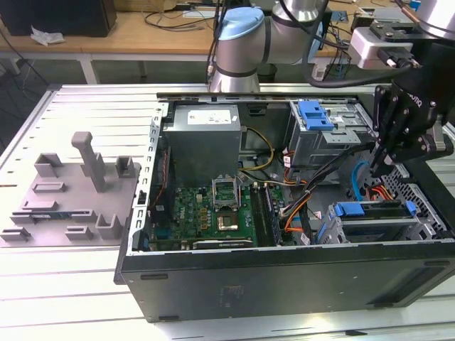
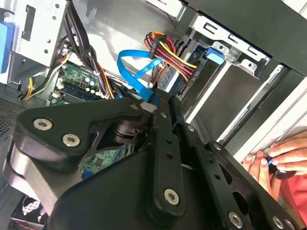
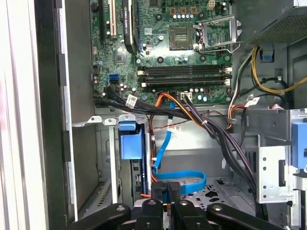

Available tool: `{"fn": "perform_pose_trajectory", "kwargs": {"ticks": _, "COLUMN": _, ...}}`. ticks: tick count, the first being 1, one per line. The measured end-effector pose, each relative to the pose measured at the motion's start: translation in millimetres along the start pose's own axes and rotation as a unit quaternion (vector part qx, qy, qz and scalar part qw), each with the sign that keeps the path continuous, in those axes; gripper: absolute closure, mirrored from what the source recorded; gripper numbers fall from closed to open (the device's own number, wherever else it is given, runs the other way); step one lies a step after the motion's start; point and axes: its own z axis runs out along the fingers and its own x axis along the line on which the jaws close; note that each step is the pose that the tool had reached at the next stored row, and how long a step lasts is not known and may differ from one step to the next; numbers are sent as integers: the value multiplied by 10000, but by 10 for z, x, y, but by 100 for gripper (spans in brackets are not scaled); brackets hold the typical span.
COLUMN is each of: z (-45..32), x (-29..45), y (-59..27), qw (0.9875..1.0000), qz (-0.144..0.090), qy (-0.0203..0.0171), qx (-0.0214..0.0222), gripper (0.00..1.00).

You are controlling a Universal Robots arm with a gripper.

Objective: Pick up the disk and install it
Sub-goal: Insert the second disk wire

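The open computer case (image 1: 284,284) lay on its side on the slatted tabletop (image 1: 71,291). In the exterior view its motherboard (image 1: 213,209) sat near the centre and the power supply (image 1: 202,135) toward 12 o'clock. The disk (image 1: 377,222), in its blue carrier frame, sat in the lower drive bay at about 4 o'clock of the case, just inside the near wall. In the first wrist view its blue carrier end (image 3: 130,143) showed in the bay slot.

The tool (image 1: 386,165) hung over the case at about 3 o'clock, above and apart from the disk. In the first wrist view the tool (image 3: 170,188) had its fingers drawn almost together with a looping blue data cable (image 3: 184,179) apparently pinched between them.

A blue bracket (image 1: 315,114) topped the metal drive cage at about 1 o'clock. A grey fixture (image 1: 71,192) stood on the tabletop at 9 o'clock. In the second wrist view a person's hands held a small dark object clear of the case.
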Motion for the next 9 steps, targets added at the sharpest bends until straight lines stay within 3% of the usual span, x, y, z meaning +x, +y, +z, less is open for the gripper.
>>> {"fn": "perform_pose_trajectory", "kwargs": {"ticks": 9, "z": 4, "x": 95, "y": -30, "qw": 10000, "qz": 0, "qy": 1, "qx": 0, "gripper": 84}}
